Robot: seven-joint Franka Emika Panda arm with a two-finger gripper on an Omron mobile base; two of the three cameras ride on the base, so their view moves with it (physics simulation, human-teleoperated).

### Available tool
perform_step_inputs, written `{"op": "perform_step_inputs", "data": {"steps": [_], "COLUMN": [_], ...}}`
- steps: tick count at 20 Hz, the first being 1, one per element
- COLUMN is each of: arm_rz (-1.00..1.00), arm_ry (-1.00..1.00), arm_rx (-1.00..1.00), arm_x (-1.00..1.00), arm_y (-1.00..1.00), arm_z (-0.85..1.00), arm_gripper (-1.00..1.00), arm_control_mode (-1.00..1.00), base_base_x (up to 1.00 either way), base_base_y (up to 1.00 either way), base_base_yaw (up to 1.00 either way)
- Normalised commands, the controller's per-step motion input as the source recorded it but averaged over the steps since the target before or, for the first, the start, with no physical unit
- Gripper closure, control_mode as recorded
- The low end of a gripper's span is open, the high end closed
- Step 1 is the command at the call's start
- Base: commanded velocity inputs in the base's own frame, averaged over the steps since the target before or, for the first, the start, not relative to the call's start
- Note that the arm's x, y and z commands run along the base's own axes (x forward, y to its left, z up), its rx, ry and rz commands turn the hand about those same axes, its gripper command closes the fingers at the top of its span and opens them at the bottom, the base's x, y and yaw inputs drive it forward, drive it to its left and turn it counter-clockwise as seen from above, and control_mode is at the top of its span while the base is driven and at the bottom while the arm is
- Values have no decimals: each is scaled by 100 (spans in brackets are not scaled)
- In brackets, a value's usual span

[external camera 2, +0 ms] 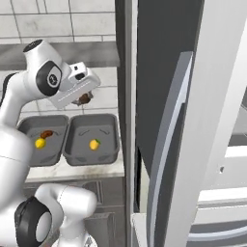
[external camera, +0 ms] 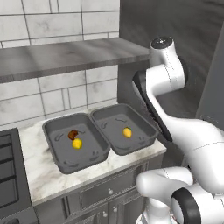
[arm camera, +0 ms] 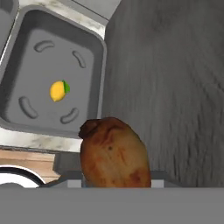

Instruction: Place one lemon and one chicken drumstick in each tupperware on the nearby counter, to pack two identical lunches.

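Two dark grey tupperware trays stand side by side on the pale counter [external camera: 41, 168]. In the left tupperware [external camera: 54, 151] lie a chicken drumstick [external camera: 73, 134] and a lemon [external camera: 77, 143]. One lemon [external camera: 127, 132] lies in the right tupperware [external camera: 144, 135]. My gripper [external camera 2: 83, 100] hangs above the front of the right tupperware [external camera 2: 110, 144], shut on a second chicken drumstick [external camera 2: 86, 99]. In the hand view my fingertips show on both sides of this drumstick [arm camera: 114, 153], and the tray [arm camera: 99, 65] with its lemon [arm camera: 59, 90] lies below to the left.
A grey wall shelf [external camera: 65, 57] juts out over the counter. A tall dark panel [external camera: 175, 26] rises just right of the trays. A stove [external camera: 8, 166] borders the counter on the left. A pale fridge door [external camera 2: 193, 120] stands open at the right.
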Motion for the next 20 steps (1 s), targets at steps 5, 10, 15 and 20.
{"op": "perform_step_inputs", "data": {"steps": [5,10,15,20], "arm_rz": [-2,-8,-2,0], "arm_ry": [-2,-16,-15,-12], "arm_rx": [0,0,0,6], "arm_x": [-2,-44,-19,-12], "arm_y": [1,22,48,29], "arm_z": [-3,-28,-28,-54], "arm_gripper": [100,100,100,100], "arm_control_mode": [-100,-100,-100,-100], "base_base_x": [13,0,0,0], "base_base_y": [22,0,0,0], "base_base_yaw": [-13,0,0,0]}}
